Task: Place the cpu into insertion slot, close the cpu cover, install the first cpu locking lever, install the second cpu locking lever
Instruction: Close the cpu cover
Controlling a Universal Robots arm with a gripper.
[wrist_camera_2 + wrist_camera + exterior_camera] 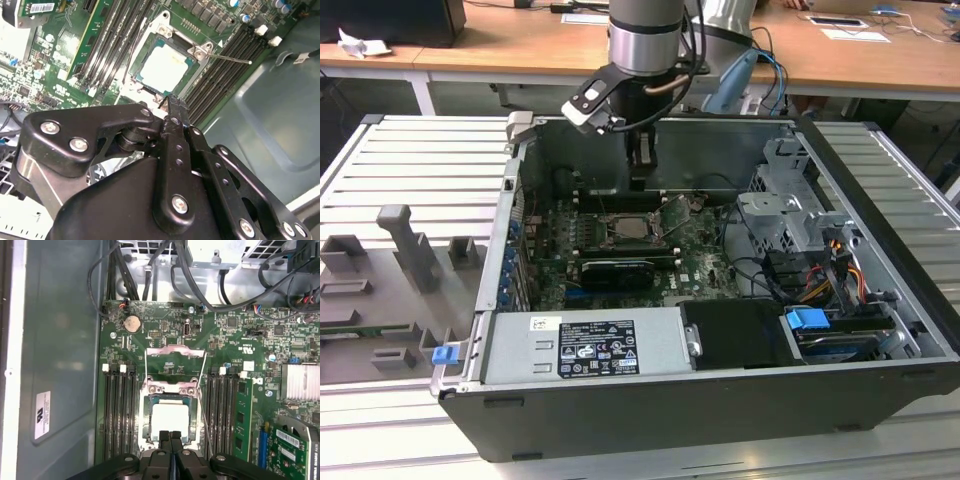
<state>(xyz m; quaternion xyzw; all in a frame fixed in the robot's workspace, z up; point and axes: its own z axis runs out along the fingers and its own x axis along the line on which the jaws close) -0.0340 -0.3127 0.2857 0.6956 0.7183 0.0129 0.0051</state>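
Slatted table (410, 150), open case (720, 410), hand (171, 436) closed near seated cpu (170, 416), cpu cover (175, 352) open in first wrist view

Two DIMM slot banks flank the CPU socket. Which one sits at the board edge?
The bank along the bare grey case panel. The other bank has more green board and a heatsink beyond it.

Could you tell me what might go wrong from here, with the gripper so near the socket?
1. The cpu lies uncovered in the insertion slot, with the cpu cover swung open. The shut gripper sits at the socket's edge, so a slip might nudge or scratch the chip.
2. A thin locking lever stands free beside the socket, and the gripper could snag or bend it.
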